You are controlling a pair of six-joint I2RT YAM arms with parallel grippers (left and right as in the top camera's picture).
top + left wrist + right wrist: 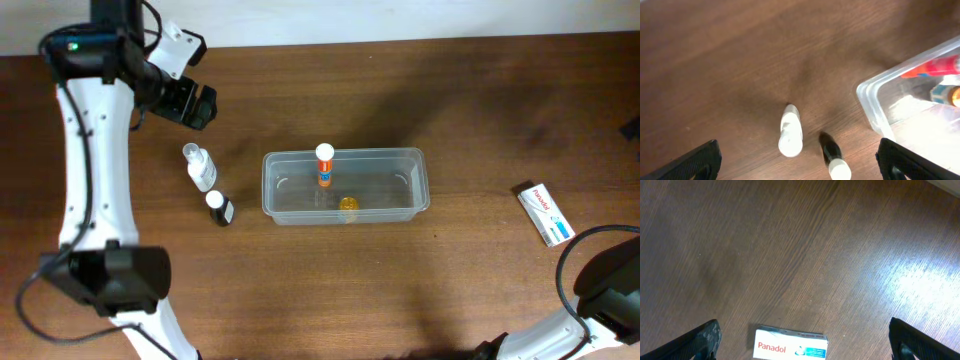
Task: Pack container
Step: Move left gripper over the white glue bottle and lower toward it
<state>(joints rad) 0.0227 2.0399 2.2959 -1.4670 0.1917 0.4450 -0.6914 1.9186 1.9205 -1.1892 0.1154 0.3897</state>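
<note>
From above, the container lies in the middle of the brown wooden tabletop. It is a clear plastic tub, rectangular, with rounded corners and a thicker rim. Inside it an orange tube with a round white cap stands near the far wall, and a small yellow thing sits near the front wall; what it is I cannot tell. To the left of the tub, apart from it, a white bottle with a white cap stands, and just beside it a small dark bottle, also white-capped. My white left arm reaches over the far left part. Far right lies a flat white carton, well apart from the tub.

In my left wrist view my left fingers are wide apart and hold nothing; they are black and matte. Between them I see the white bottle and the dark bottle on the fine-grained wood. One rounded corner of the container is at the right, with its glossy ridged rim, and the tube shows through the wall.

In my right wrist view my right fingers are also spread wide and empty. Between them lies the carton, with red "Panadol" letters and a blue band. The wood shines with a pale glare at the right.
</note>
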